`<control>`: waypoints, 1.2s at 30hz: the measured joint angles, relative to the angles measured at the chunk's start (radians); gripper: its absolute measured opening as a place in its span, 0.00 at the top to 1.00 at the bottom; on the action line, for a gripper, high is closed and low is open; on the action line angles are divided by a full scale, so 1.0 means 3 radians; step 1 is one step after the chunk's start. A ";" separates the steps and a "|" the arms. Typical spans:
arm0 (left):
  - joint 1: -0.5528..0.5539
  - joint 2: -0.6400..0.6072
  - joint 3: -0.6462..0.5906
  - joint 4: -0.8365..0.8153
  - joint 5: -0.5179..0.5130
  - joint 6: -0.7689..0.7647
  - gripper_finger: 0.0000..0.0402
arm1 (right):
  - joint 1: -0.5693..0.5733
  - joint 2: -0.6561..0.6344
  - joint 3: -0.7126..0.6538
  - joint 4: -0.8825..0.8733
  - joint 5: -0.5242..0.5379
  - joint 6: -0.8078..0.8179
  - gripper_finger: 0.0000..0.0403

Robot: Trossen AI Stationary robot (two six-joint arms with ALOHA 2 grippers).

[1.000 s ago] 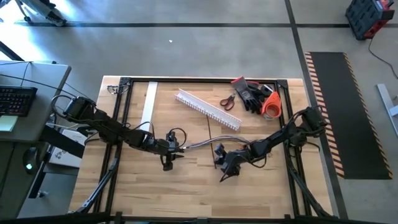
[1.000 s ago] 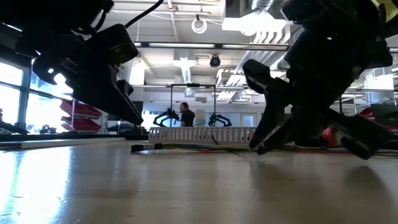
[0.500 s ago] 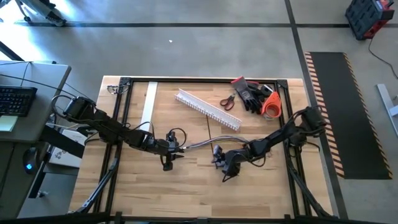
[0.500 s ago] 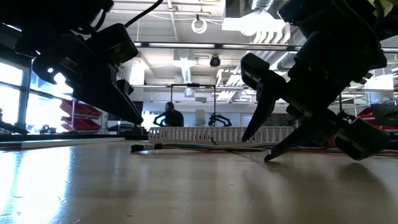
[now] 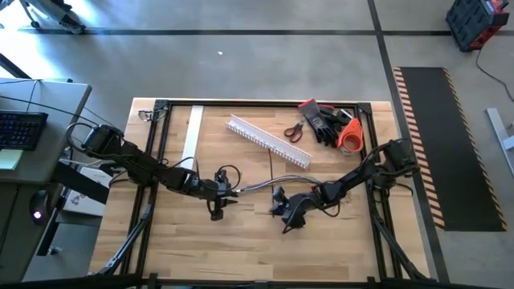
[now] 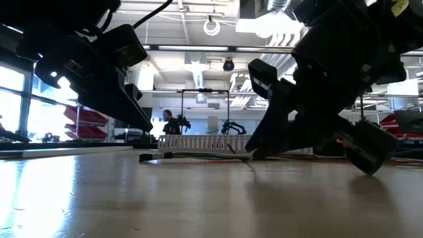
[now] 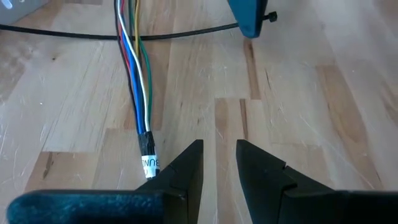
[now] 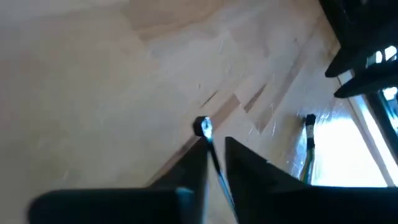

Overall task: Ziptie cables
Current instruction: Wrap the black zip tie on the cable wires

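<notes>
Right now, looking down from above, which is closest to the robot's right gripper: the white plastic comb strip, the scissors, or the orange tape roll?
From the right gripper:
1. White comb strip, toward the table's back, its near end closest.
2. Scissors, just beyond the strip.
3. Orange tape roll, back right corner, farthest.

From overhead you look straight down on the whole light wooden slatted table (image 5: 241, 233), the low camera peers level across that same tabletop into the room, and each wrist camera sits close above the boards, facing forward.
</notes>
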 joint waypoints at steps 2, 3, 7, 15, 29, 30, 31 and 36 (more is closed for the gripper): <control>0.0000 0.0000 -0.0001 0.0066 0.0000 0.0002 0.81 | -0.0005 0.0012 -0.0006 0.0091 0.0064 0.0233 0.98; 0.0000 0.0000 -0.0001 0.0112 0.0000 0.0017 0.81 | -0.0016 0.0016 -0.0009 0.0147 0.0079 0.0348 0.98; 0.0000 0.0000 -0.0002 0.0388 0.0000 0.0211 0.81 | -0.0093 -0.0043 -0.0011 0.0396 0.0082 0.0661 1.00; -0.0003 -0.0003 -0.0002 0.0881 -0.0126 0.0721 0.81 | -0.0357 -0.0353 -0.0005 0.0479 -0.0335 0.1366 1.00; 0.0069 0.0105 0.0000 0.1050 -0.0213 0.0972 0.80 | -0.0744 -0.0412 -0.0679 0.1653 -0.0542 0.2087 1.00; 0.0100 0.0158 0.0001 0.1046 -0.0210 0.0940 0.80 | -0.0749 -0.0412 -0.0679 0.1720 -0.0537 0.2112 1.00; 0.0133 0.0221 0.0001 0.1040 -0.0203 0.0899 0.79 | -0.0741 -0.0414 -0.0675 0.1738 -0.0527 0.2133 1.00; 0.0321 0.0513 0.0002 0.1049 -0.0159 0.0656 0.68 | -0.0575 -0.0415 -0.0544 0.1746 -0.0475 0.2055 1.00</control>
